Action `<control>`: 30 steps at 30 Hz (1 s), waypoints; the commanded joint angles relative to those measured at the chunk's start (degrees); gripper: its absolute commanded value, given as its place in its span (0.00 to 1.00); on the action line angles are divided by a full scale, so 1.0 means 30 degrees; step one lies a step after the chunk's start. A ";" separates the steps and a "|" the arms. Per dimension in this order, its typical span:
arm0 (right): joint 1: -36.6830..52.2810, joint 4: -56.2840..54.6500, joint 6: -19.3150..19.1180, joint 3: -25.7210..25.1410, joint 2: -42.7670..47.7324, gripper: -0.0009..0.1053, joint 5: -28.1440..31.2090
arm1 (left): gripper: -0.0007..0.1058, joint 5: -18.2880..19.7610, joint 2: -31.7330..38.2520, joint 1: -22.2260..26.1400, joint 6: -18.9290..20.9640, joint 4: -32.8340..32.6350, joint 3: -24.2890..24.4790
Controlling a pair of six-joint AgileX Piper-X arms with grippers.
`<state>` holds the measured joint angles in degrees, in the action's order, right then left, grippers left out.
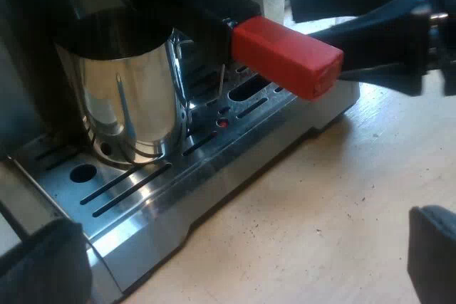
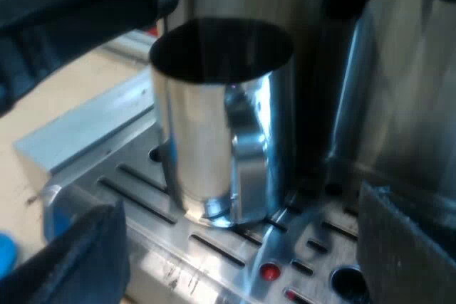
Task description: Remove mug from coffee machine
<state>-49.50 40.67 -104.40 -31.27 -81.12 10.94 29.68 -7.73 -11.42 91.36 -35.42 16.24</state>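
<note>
A shiny steel mug (image 1: 128, 90) stands upright on the espresso machine's slotted drip tray (image 1: 149, 208). Above it the holder's dark handle juts from the machine's front and ends in a red block (image 1: 285, 55). My left gripper (image 1: 239, 268) is open over the wooden table just off the tray's edge, a short way from the mug. From the right wrist the mug (image 2: 214, 112) is close, its handle (image 2: 246, 169) turned toward the camera. My right gripper (image 2: 246, 261) is open, one finger on either side of that handle and low over the tray (image 2: 92, 140); neither touches it.
The right arm's black body (image 1: 385, 40) hangs just beyond the red block. A tall curved steel surface (image 2: 406, 83) rises close beside the mug. A small blue object (image 2: 3, 254) lies on the wooden table (image 1: 320, 204) by the tray.
</note>
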 commanded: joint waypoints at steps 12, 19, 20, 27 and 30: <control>-0.0022 0.4455 0.0592 -0.1020 -0.4273 0.65 0.0715 | 0.86 0.0236 -0.0008 -0.0073 0.0001 0.0343 0.0030; 0.0032 0.4526 0.0592 -0.2699 -0.5741 0.65 0.0715 | 0.86 0.0236 -0.0008 -0.0073 0.0001 0.0343 0.0030; 0.0035 0.4526 0.0633 -0.2886 -0.5909 0.65 0.0715 | 0.86 0.0236 -0.0008 -0.0073 0.0001 0.0343 0.0030; 0.0040 0.4526 0.0872 -0.3420 -0.6419 0.65 0.0715 | 0.86 0.0181 -0.0008 -0.0073 0.0001 0.0343 0.0030; 0.0040 0.4477 0.0872 -0.3445 -0.6539 0.65 0.0715 | 0.86 0.0185 -0.0008 -0.0073 0.0001 0.0343 -0.0154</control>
<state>-49.50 53.39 -101.54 -41.13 -100.66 13.08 29.68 -7.73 -11.42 91.36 -35.42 16.04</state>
